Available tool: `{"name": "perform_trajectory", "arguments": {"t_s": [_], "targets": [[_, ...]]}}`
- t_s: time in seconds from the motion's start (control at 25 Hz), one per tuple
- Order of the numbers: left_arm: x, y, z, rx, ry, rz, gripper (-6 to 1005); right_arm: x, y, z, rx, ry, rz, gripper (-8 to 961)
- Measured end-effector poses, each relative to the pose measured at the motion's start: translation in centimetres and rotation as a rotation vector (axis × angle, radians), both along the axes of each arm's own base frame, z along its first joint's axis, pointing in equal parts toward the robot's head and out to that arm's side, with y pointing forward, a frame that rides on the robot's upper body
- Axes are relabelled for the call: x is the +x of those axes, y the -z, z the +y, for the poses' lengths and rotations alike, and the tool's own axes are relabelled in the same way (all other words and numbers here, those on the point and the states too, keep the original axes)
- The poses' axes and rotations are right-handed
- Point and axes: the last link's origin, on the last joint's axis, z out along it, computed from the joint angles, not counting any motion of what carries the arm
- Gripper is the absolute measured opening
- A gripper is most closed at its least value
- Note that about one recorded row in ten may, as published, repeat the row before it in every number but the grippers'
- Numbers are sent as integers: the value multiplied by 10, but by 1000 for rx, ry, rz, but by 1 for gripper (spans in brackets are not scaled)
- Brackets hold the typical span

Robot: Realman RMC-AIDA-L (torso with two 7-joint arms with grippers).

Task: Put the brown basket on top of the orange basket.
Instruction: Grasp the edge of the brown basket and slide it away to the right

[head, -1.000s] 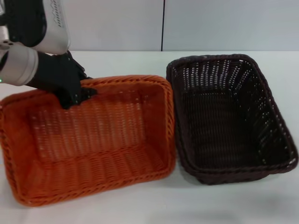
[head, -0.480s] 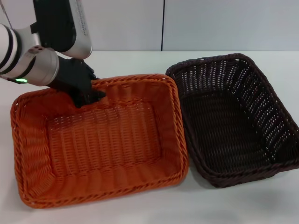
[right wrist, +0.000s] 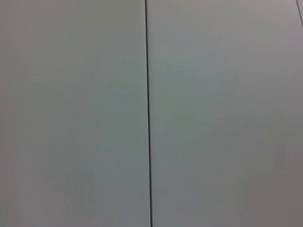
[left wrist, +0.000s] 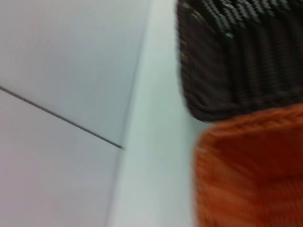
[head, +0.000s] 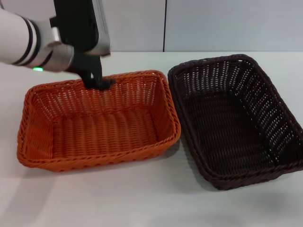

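The orange basket sits on the left of the white table, open side up. The brown basket sits right beside it on the right, its long side close to the orange basket's short side. My left gripper is at the middle of the orange basket's far rim, its dark fingers opening to let go of the rim. The left wrist view shows a corner of the orange basket next to a corner of the brown basket. My right gripper is out of view, and its wrist view shows only the wall.
The white table runs in front of and behind the baskets. A pale wall with a dark vertical seam stands behind the table.
The orange basket, held at its far rim, has moved right and away from me and come down from a raised tilt to lie flat. The brown basket has turned a little, its near end swinging right.
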Motion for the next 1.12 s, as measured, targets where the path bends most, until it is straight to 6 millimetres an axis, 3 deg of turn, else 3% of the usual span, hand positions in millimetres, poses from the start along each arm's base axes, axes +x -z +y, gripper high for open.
{"name": "perform_trajectory", "arguments": {"t_s": [0.16,0.2,0.32,0.36,0.44,0.56,0.6,0.64,0.76,0.8,0.84,0.88,1.0,1.12], "targets": [[8,-18,4,204,36,-148,672,0,0,0,1,0,1,829],[5,-31,2,384,42,-319,673,-2,-1,2,9,-3,10,829],[1,-34,0,452,51,-392,674,-5,-2,5,19,-11,19,829],[-7,-37,-6,545,64,-498,675,-7,-3,7,27,-19,25,829],[-46,-32,-30,746,92,-692,707,-14,-6,14,32,-39,48,829],[-77,-32,-61,940,191,-812,754,-28,-10,31,-13,-71,98,829],[-85,-33,-71,995,218,-843,770,-41,-13,45,-72,-105,117,829],[-96,-33,-81,1045,223,-871,773,-41,-13,45,-72,-105,117,829],[-145,-29,-109,1200,151,-925,783,-70,-13,66,-220,-157,126,829],[-162,-30,-117,1262,118,-942,786,-97,-17,80,-353,-183,118,829],[-162,-30,-117,1262,118,-942,789,-97,-17,80,-353,-183,118,829],[-198,-29,-135,1371,29,-960,792,-110,-19,87,-438,-176,108,829],[-236,-26,-152,1441,-79,-958,802,-148,-28,100,-657,-135,42,829],[-245,-25,-158,1460,-107,-962,802,-180,-35,103,-846,-51,-66,829]]}}
